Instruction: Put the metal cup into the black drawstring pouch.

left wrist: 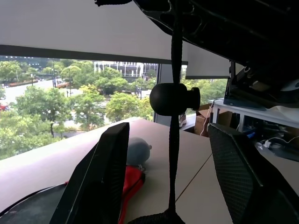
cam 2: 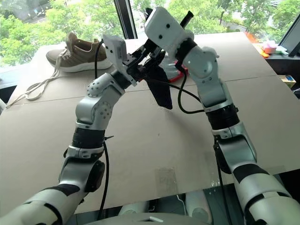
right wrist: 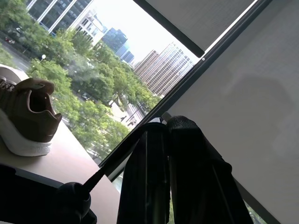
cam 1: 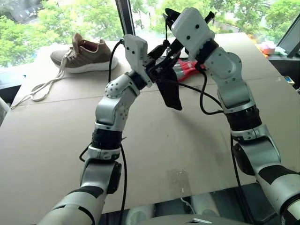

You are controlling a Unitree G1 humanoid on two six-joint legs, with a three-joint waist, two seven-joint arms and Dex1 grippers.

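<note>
The black drawstring pouch [cam 1: 171,96] hangs limp in the air above the middle of the table, between my two raised hands. My right gripper [cam 1: 169,14] is highest, shut on the pouch's thin cord, which runs down from the closed fingertips [right wrist: 180,122] to a round cord stopper [left wrist: 173,99]. My left gripper [cam 1: 157,65] is just left of the pouch's top and stands open, its fingers [left wrist: 105,163] on either side of the cord and stopper without touching them. The metal cup is hidden from view.
A tan sneaker [cam 1: 86,56] with loose laces lies at the far left of the brown table [cam 1: 140,154]. A grey-and-red case [cam 1: 190,70] lies behind the pouch. Small items [cam 1: 268,47] sit at the far right corner. Windows run along the far edge.
</note>
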